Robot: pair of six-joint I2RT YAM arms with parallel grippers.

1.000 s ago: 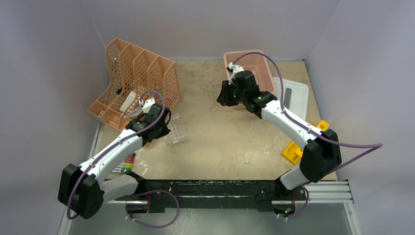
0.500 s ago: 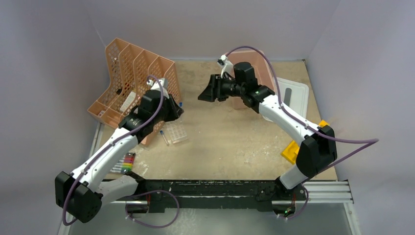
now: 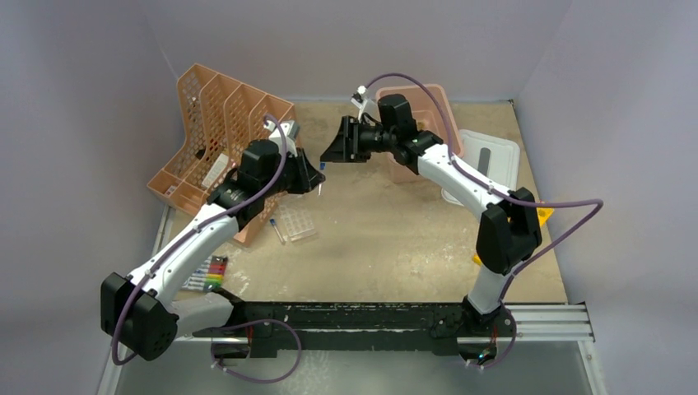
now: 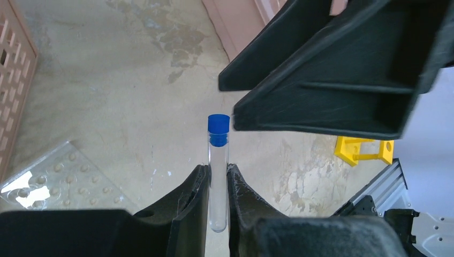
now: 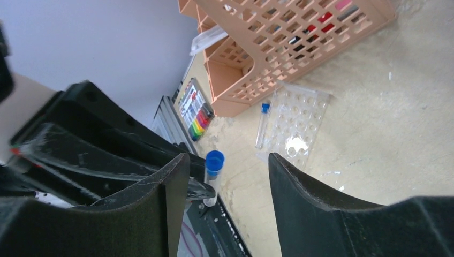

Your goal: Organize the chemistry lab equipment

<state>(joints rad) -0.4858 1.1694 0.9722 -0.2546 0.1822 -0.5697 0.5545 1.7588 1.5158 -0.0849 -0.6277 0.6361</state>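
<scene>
My left gripper (image 3: 317, 183) is shut on a clear blue-capped tube (image 4: 218, 166) and holds it up above the table, cap pointing towards the right gripper. My right gripper (image 3: 332, 152) is open, its jaws wide apart, just above and beside the tube's cap (image 5: 214, 159). The tube stands between its two fingers without touching them. A clear tube rack (image 3: 296, 223) lies flat on the table below, also seen in the right wrist view (image 5: 297, 122). A second blue-capped tube (image 3: 276, 231) lies beside the rack (image 5: 262, 125).
An orange perforated file organiser (image 3: 221, 136) stands at the back left. A pack of coloured markers (image 3: 210, 274) lies near the left front. A pink bin (image 3: 442, 103) and a white tray (image 3: 498, 158) sit at the back right, a yellow piece (image 3: 490, 255) on the right.
My left gripper has lifted the tube from beside the rack and carried it right and up. My right gripper has swung left from the pink bin and opened around the tube's cap.
</scene>
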